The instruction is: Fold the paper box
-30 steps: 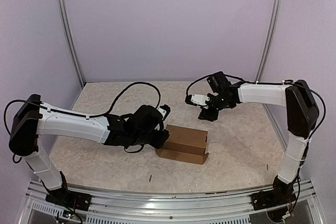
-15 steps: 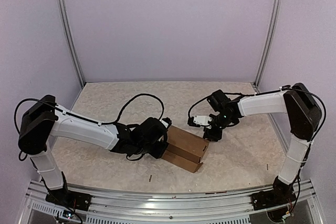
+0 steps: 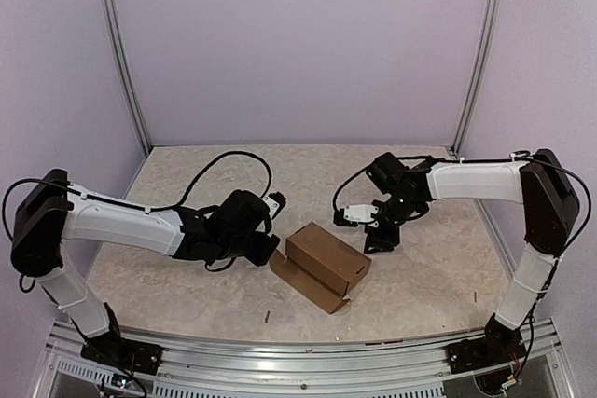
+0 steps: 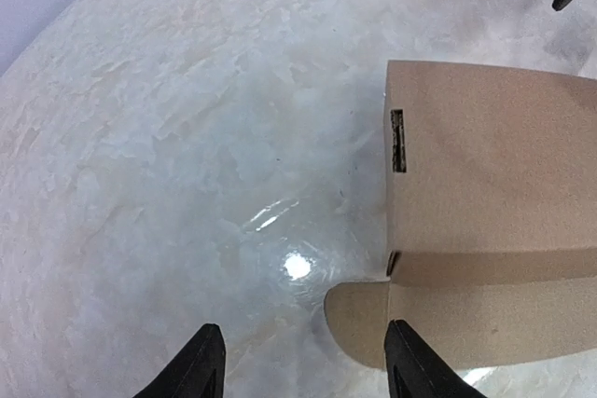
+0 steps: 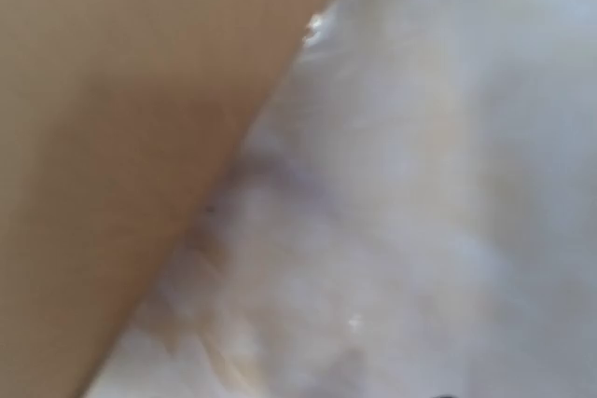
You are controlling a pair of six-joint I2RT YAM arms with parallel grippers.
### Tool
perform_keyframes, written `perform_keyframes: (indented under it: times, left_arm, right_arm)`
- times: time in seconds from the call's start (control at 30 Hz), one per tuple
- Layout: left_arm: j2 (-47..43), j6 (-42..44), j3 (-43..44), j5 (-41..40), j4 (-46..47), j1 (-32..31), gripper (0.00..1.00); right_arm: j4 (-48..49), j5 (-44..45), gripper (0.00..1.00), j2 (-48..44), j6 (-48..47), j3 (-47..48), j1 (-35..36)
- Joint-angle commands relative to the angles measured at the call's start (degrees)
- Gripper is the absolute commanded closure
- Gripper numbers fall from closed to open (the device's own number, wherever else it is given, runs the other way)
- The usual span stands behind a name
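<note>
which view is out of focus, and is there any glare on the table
Right wrist view: blurred throughout, the paper box just a soft brown mass and the table a pale smear; left wrist view: sharp, with one bright glare spot on the table beside the box; top external view: evenly lit and in focus.

No lettering or label can be read anywhere. The paper box shows only plain brown cardboard.
</note>
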Motion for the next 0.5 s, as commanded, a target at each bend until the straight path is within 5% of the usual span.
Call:
perform_keyframes:
  times: [0.0,0.07,0.2,0.33,0.47]
  left_arm:
    - [-14.66,-2.28,-9.07,-0.35,5.07,0.97,0.42]
    - [-20.81,-4.91,-15.24,1.44,10.41,1.25,0.43]
    - [-27.22,-6.45,-26.87,9.97,23.49,2.91,0.45]
    - [-26.14,-9.37,-27.49,14.55,23.45,4.43,0.45]
    - [-21.32,-10.81,-26.25,14.18,24.93,3.76,0.46]
  right_arm:
    - [-6.26,1.22,0.31,-8.66,-1.82,5.81,-0.39]
    - [-7.37,2.52,0.02,-10.47,-1.62,7.35,-0.52]
    - [-4.34,3.9,0.0,-14.47,-1.5,5.5,-0.73]
    - [-1.14,0.2,0.0,-13.65,9.72,7.54,-3.24]
    - [-4.21,-15.73,0.0,-10.49,7.61,9.03,-5.72]
